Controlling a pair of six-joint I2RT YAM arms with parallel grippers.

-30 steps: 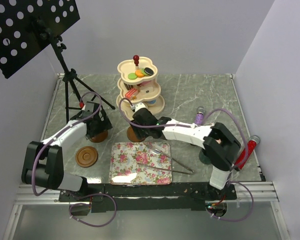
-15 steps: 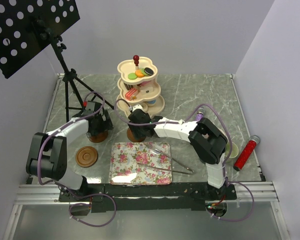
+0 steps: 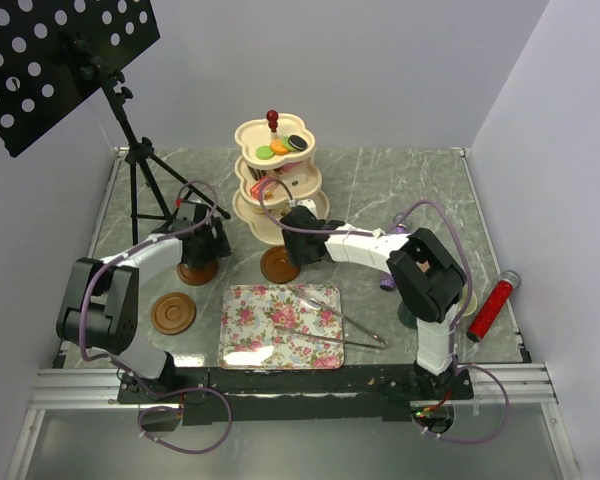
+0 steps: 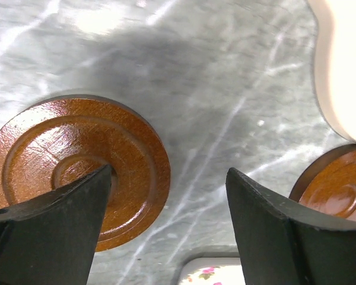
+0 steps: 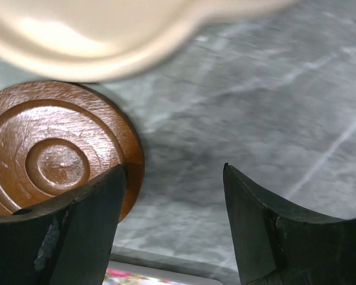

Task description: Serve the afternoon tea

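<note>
Where the stand tops out, macarons sit.

From high above and behind the 2 arm bases, looks steeply down, far enough back to take in the whole bench. From the left wrist, stares down at the marble from close up, between the fingers of the left hand. From the right wrist, does likewise past the right hand. Shares across all 3 views the rightmost saucer, the stand rim and a tray edge.
</note>
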